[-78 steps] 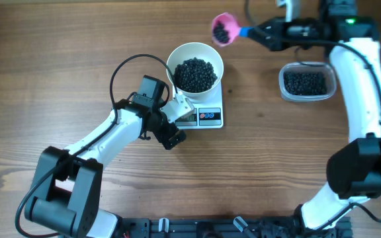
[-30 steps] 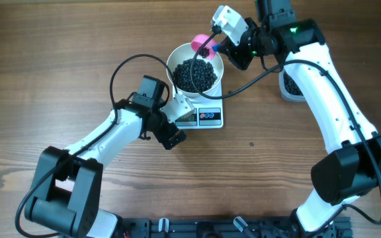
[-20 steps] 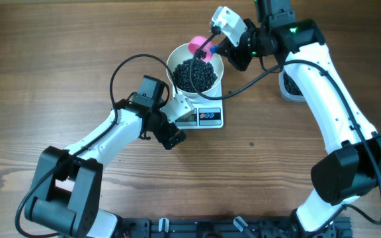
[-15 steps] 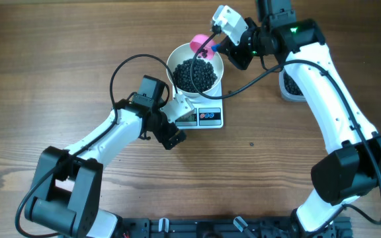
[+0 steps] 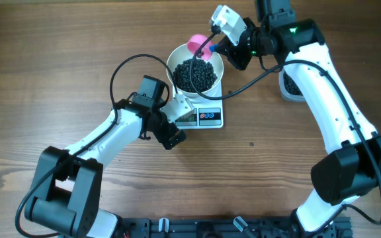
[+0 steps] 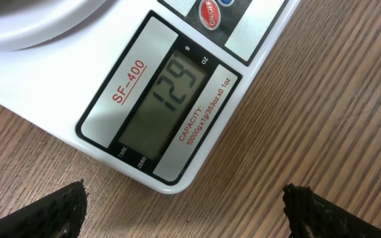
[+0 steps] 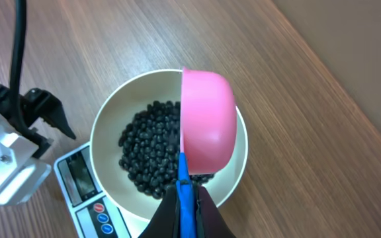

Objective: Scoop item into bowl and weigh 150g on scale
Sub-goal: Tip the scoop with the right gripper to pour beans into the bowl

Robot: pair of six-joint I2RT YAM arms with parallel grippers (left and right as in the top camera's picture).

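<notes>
Compared with the earliest overhead frame, the right arm has carried the pink round scoop with blue handle [image 5: 197,45] from open space beyond the scale to the far rim of the round white deep-sided bowl [image 5: 172,61]. The clear plastic tub [image 5: 284,84], then fully exposed, is now mostly hidden by that arm. Over the last second the scoop position is nearly constant, and the left arm has not moved. The small round black pieces [image 5: 196,74] form a loose dark heap that covers the bottom of the bowl, well below its rim. The bowl stands on the small white rectangular kitchen scale [image 5: 207,118], which rests on the wooden table [image 5: 45,66]. The right gripper [image 7: 185,201] has its fingers clamped on the blue handle. Only the right wrist view shows that the scoop is rolled on its side, its convex back to the far side, above the heap at the bowl's edge. The left gripper [image 6: 190,221] has its fingers [image 6: 51,211] spread wide apart, holding nothing, just in front of the scale. Only the left wrist view shows legibly the grey digital display [image 6: 164,102], which reads 129 with the g mark, and the red ON/OFF button [image 6: 208,12].
</notes>
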